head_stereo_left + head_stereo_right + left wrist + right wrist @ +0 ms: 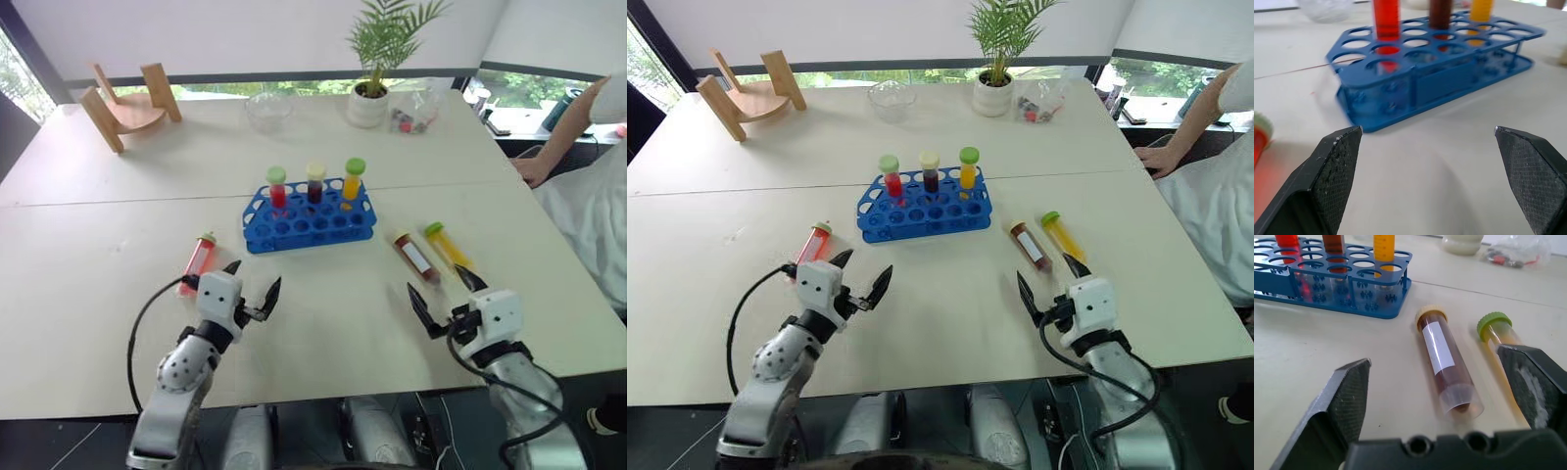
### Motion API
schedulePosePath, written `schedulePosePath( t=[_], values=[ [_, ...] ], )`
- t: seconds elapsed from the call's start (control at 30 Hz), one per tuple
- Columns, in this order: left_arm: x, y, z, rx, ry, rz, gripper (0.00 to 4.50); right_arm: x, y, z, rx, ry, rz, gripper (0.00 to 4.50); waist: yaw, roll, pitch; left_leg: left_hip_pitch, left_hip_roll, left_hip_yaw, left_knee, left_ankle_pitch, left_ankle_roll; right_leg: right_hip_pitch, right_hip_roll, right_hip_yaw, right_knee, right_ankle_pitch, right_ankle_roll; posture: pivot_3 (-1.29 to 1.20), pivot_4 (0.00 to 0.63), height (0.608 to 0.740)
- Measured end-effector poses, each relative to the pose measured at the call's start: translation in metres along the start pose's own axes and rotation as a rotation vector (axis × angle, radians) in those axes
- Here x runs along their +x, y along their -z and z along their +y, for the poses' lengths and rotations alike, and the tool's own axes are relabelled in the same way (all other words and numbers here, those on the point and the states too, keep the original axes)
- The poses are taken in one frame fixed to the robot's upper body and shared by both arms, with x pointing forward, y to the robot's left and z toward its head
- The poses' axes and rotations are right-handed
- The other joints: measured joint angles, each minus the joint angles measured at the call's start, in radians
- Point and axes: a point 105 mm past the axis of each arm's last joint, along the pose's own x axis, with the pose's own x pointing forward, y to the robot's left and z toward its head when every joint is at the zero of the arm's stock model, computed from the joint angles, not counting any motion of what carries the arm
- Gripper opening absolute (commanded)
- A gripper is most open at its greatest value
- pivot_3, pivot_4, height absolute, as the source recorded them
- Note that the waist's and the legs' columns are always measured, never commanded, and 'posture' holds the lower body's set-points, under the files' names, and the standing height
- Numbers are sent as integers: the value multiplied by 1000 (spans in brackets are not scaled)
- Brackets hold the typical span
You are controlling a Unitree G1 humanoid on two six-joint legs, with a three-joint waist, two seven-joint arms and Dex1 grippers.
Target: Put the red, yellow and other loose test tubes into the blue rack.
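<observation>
Left hand (253,276) is open, with its two black fingers spread wide and nothing between them. It hangs over the tabletop (118,323) near the front edge, on the left side. Just beside it, toward the left edge, the red tube (197,262) with a green cap lies flat on the tabletop. The hand does not touch it.

Further back, near the far left corner, stands a tan wooden stand (129,106).

In the middle of the tabletop sits the blue rack (308,224). Three capped tubes stand upright in its back row: a red one (277,188), a dark one (314,182) and a yellow one (353,181). The other holes are bare. Behind the rack, near the far edge, are a clear bowl (267,108), a small plant in a white pot (370,98) and a clear bag (416,113).

To the right of the rack, two tubes lie side by side on the tabletop. The brown tube (1445,363) has a cream cap and a white label. The yellow tube (447,245) has a green cap.

Right hand (447,300) is open too, fingers wide apart, holding nothing. It hangs near the front edge, just in front of those two tubes.

At the right edge, a person's hand (534,171) rests on the tabletop.
</observation>
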Motion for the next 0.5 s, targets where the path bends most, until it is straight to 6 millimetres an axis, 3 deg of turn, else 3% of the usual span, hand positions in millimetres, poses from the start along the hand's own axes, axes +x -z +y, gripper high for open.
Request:
schedulePosePath(
  t=[0.3, 0.5],
  values=[
    [-16, -76, 14, 104, 535, 144, 4448, 47, -72, -60, -55, -119, 247, 4500, 1, 0, 3, -3, 0, -1, -1, 0, 0, -3, 0, -2, -1, 0, 0, 0, 150, 740],
    [-23, -112, 19, 106, 768, 191, 4448, 73, -74, -85, 3, -177, 565, 4500, -1, 1, 5, -13, 0, 1, -1, -1, 2, -13, 0, -2, -2, 0, 1, 0, 150, 740]
  ],
)
